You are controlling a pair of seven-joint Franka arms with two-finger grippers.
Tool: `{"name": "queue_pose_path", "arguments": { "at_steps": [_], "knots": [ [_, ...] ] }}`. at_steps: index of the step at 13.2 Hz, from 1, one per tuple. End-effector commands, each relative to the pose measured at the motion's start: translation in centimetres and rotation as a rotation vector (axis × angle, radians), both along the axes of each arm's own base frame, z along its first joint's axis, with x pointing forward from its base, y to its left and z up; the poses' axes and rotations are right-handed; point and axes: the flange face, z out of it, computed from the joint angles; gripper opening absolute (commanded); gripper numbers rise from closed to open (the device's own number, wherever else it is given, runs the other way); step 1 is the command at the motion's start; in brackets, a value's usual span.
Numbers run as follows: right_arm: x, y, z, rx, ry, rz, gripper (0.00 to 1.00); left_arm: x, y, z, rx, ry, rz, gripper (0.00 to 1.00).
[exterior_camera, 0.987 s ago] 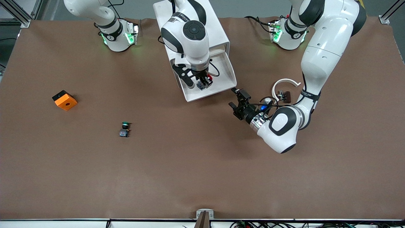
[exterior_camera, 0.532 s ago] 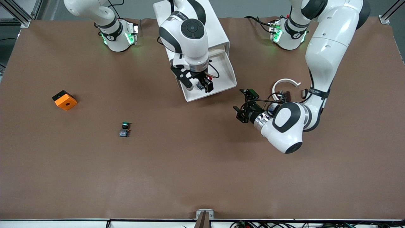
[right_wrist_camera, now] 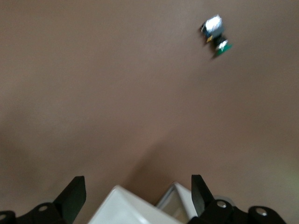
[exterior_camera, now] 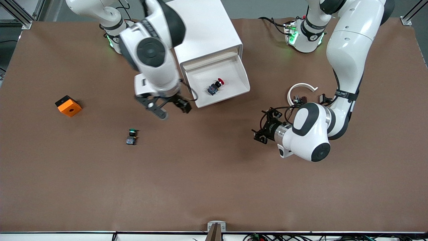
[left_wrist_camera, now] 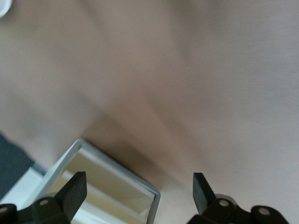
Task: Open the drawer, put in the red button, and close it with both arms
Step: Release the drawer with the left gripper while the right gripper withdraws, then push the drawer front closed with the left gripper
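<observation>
Hovering over bare desk (exterior_camera: 214, 187), the left gripper (exterior_camera: 265, 129) had its jaws spread wide and empty, aimed toward the drawer (exterior_camera: 245, 87), probably set to help push it shut. Farther from the camera, a green button (exterior_camera: 131, 136) and an orange block (exterior_camera: 68, 105) lay toward the right arm's end, clear of any closing path. The right gripper (exterior_camera: 170, 107) hung over desk just beside the drawer's front corner, jaws parted, holding nothing. Farthest, the red button (exterior_camera: 215, 87) lay in the open drawer, which jutted from a white cabinet (exterior_camera: 204, 26).
</observation>
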Motion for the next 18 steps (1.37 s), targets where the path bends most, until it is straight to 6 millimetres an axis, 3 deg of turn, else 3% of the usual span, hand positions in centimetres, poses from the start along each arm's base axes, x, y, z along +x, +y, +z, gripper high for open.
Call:
{"name": "queue_pose_path", "arguments": {
  "at_steps": [1, 5, 8, 11, 14, 16, 18],
  "knots": [
    [1.7, -7.6, 3.3, 0.026, 0.035, 0.162, 1.00, 0.0, -0.5, 2.4, -0.024, -0.170, -0.175, 1.00],
    [5.0, -21.1, 4.7, 0.075, 0.065, 0.367, 1.00, -0.3, -2.5, 5.3, -0.037, -0.376, -0.353, 1.00],
    [5.7, -28.8, 5.1, 0.105, 0.073, 0.479, 1.00, -1.0, -3.1, 6.2, -0.005, -0.452, -0.404, 1.00],
    [5.8, -34.5, 5.4, 0.118, 0.075, 0.559, 1.00, -1.1, -4.2, 6.1, 0.089, -0.531, -0.508, 1.00],
    [5.6, -38.7, 6.3, 0.112, 0.070, 0.596, 1.00, -2.7, -6.1, 5.8, 0.118, -0.536, -0.574, 1.00],
    [5.4, -39.2, 8.4, 0.064, 0.087, 0.599, 1.00, -4.0, -7.2, 5.6, 0.116, -0.527, -0.601, 1.00],
    [5.3, -39.9, 8.7, 0.059, 0.085, 0.582, 1.00, -6.6, -8.7, 5.3, 0.115, -0.531, -0.629, 1.00]
  ]
}}
